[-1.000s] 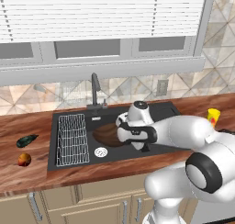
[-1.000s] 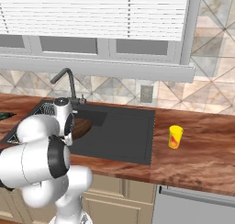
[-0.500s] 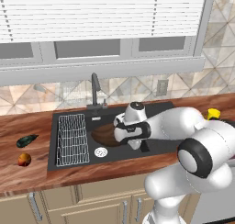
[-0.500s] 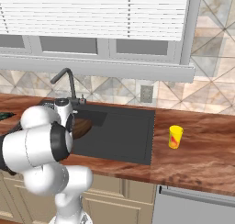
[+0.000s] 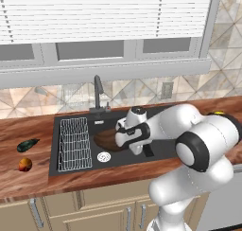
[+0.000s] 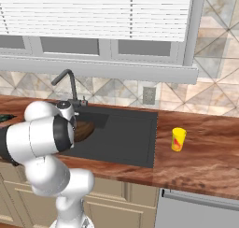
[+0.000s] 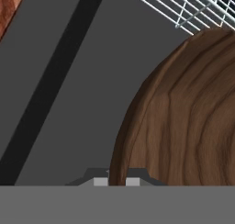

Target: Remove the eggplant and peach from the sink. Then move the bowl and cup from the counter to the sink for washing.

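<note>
Over the sink (image 5: 156, 119), claw (image 7: 117, 181) (apparently lower now) pinches bowl (image 7: 183, 122) rim.

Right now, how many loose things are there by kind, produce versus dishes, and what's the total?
Produce: 2, the eggplant and the peach, both on the counter left of the sink.
Dishes: 2, the bowl over the sink basin with the hand shut on its rim, and the cup on the counter to the right.
Total: 4
</note>
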Available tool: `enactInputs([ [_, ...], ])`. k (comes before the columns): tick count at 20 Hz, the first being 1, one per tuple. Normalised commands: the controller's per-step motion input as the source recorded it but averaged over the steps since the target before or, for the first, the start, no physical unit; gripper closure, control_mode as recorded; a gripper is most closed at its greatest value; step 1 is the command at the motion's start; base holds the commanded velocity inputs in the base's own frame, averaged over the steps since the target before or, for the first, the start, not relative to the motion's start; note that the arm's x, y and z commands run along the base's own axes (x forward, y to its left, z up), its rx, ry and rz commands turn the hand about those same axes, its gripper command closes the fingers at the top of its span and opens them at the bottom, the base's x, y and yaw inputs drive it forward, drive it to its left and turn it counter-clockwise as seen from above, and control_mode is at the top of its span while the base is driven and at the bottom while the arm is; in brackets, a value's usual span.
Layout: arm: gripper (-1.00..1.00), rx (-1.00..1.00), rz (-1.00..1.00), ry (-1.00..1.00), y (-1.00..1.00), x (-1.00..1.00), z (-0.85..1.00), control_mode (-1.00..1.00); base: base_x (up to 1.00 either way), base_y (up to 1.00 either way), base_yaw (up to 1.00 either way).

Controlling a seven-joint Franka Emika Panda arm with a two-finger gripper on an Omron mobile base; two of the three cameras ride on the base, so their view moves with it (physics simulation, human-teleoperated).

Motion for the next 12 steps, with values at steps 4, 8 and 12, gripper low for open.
enactInputs([
  [4,1.0,0.0,-0.03,0.0,0.05,0.07,-0.1,-1.0,0.0,0.0,0.0],
  [8,1.0,0.0,-0.03,0.0,0.04,0.07,-0.09,-1.0,0.0,0.0,0.0],
  [12,1.0,0.0,-0.02,0.0,0.0,0.1,-0.08,-1.0,0.0,0.0,0.0],
])
